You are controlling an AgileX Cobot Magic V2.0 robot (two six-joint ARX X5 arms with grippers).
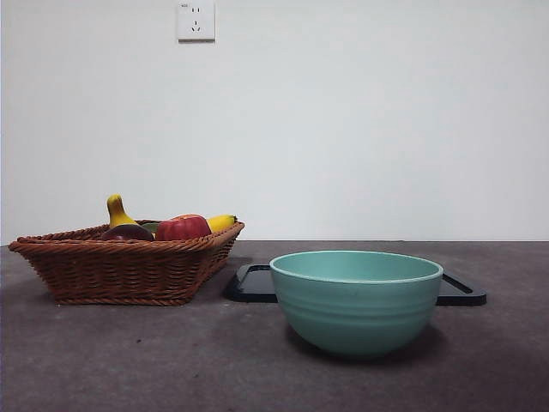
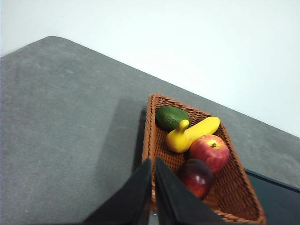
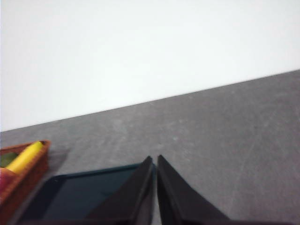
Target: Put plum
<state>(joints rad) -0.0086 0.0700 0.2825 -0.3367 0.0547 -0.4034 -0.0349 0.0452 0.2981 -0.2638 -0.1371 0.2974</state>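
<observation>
The plum [image 2: 196, 176] lies in the wicker basket [image 2: 148, 140] against the red apple [image 2: 209, 152], with both the left tool [image 2: 153, 161] and the right tool [image 3: 155, 159] pressed together, holding nothing.

We see a brown woven basket [image 1: 120, 270] holding a dark maroon plum [image 2: 196, 177], red apple [image 2: 209, 152], yellow banana [image 2: 190, 134] and green avocado [image 2: 171, 117]. Beside the basket sit a black tray [image 1: 256, 284] and teal bowl [image 1: 356, 300] on grey table [image 1: 129, 360].

A lab-like test bench: grey table [image 1: 129, 360], bare white wall [image 1: 343, 112], wall socket [image 1: 196, 20].
</observation>
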